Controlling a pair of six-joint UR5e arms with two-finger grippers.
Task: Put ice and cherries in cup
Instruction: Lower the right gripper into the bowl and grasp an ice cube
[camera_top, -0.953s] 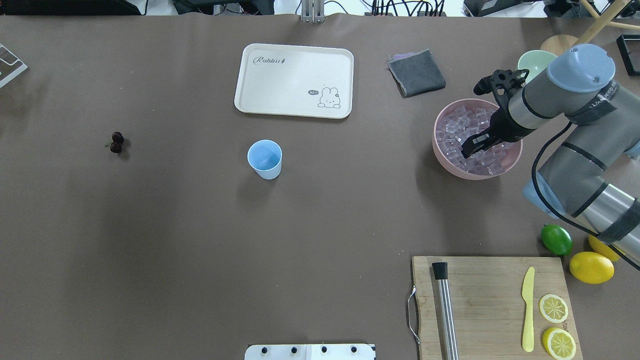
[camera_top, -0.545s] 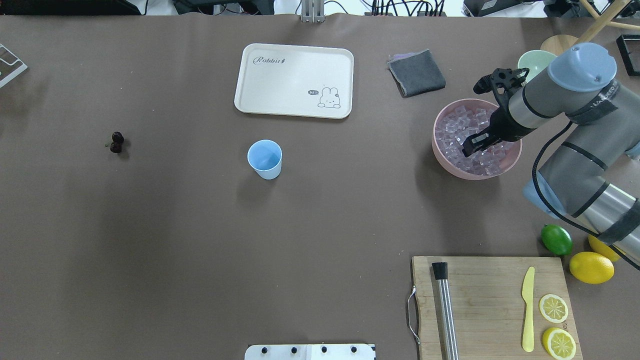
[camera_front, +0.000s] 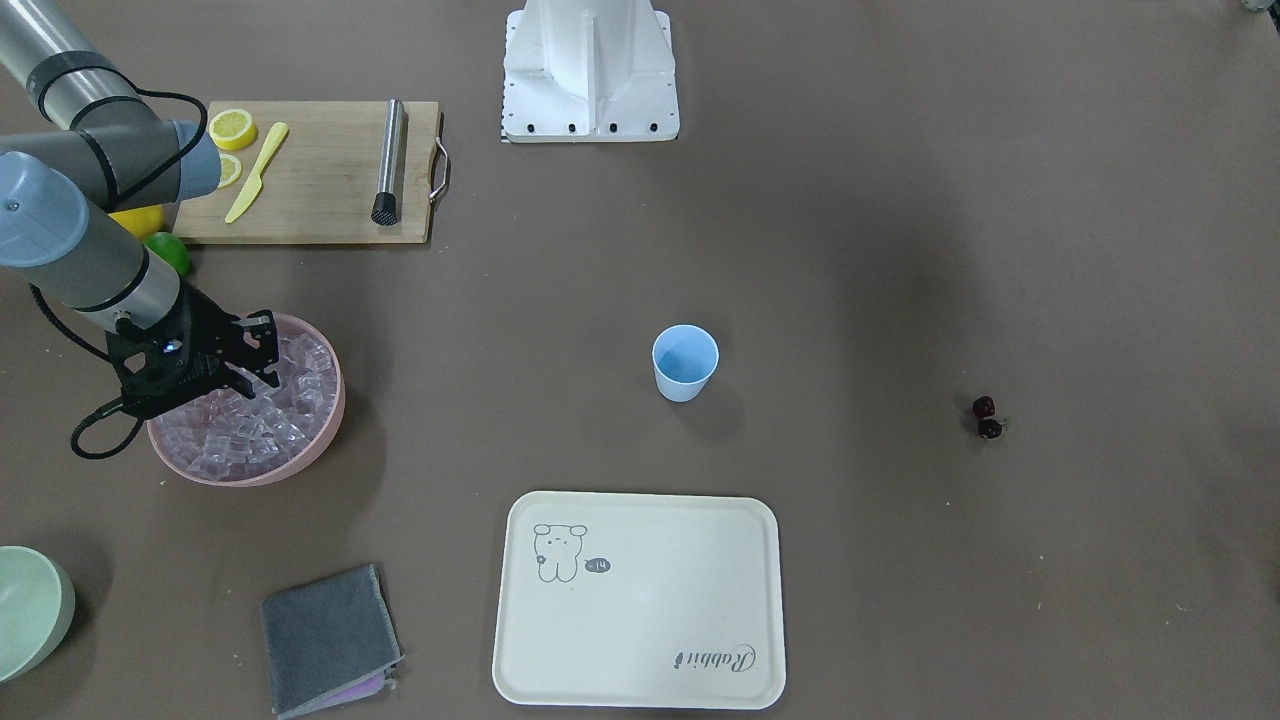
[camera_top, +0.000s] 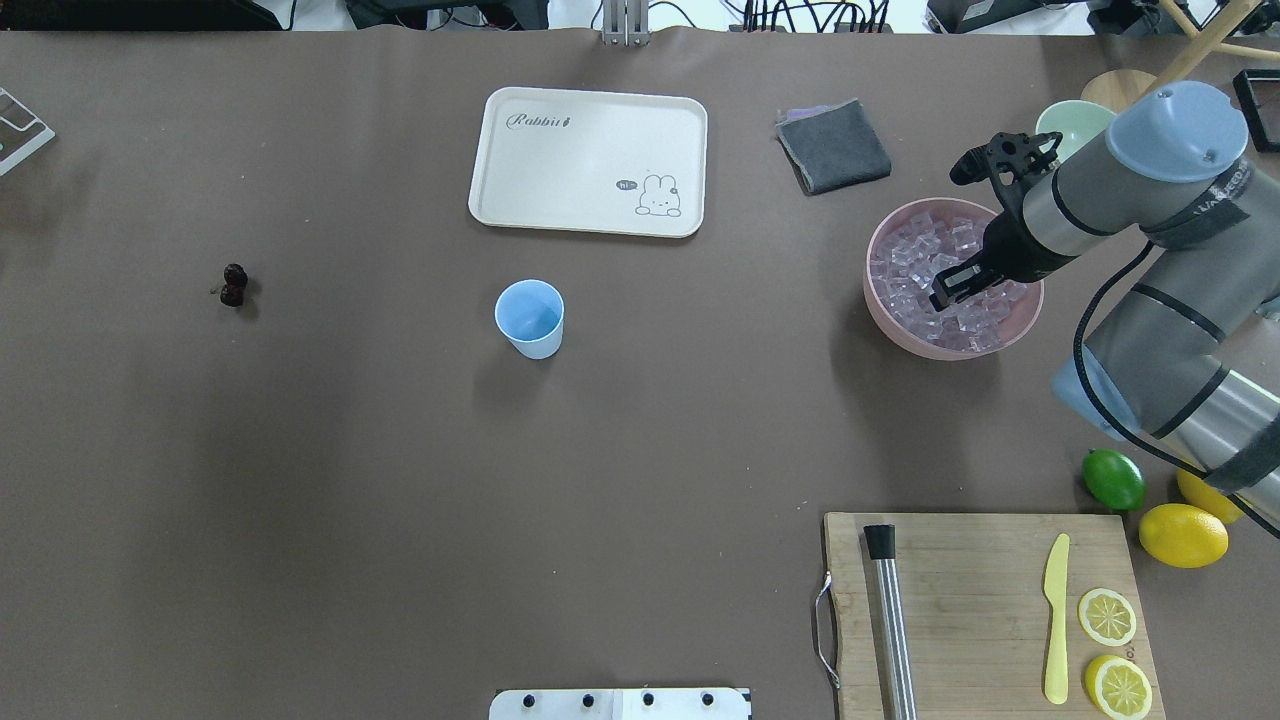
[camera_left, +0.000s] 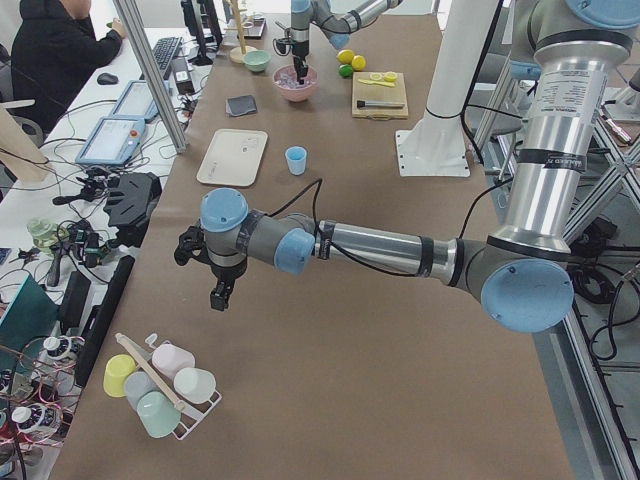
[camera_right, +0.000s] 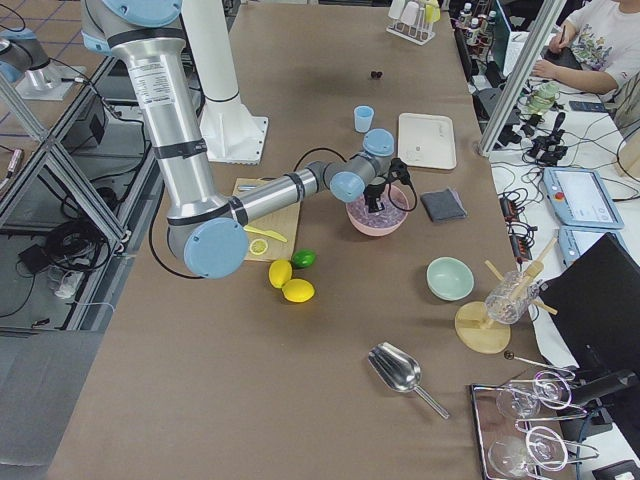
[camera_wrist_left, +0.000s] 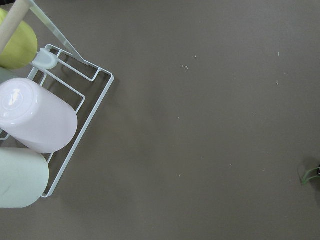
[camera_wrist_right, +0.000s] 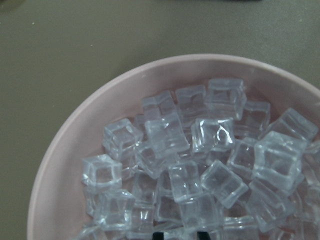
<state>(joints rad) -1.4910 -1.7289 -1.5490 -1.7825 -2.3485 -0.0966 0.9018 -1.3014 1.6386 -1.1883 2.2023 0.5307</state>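
Cream tray (camera_top: 560, 160), grey cloth (camera_top: 835, 146), wooden board (camera_top: 975, 600) bearing yellow knife (camera_top: 1056, 620).

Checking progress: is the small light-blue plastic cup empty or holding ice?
Empty. The overhead view looks into the upright light-blue plastic cup and shows only bare blue inside; the clear ice cubes lie in the round pink bowl.

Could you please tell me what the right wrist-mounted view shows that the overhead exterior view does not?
Only the right wrist-mounted view shows the ice close enough to tell single cubes apart, lying heaped at odd angles. Only the overhead exterior view shows the cup, the cherries, the tray and the grey cloth. Both show the pink bowl filled with ice on the brown table.
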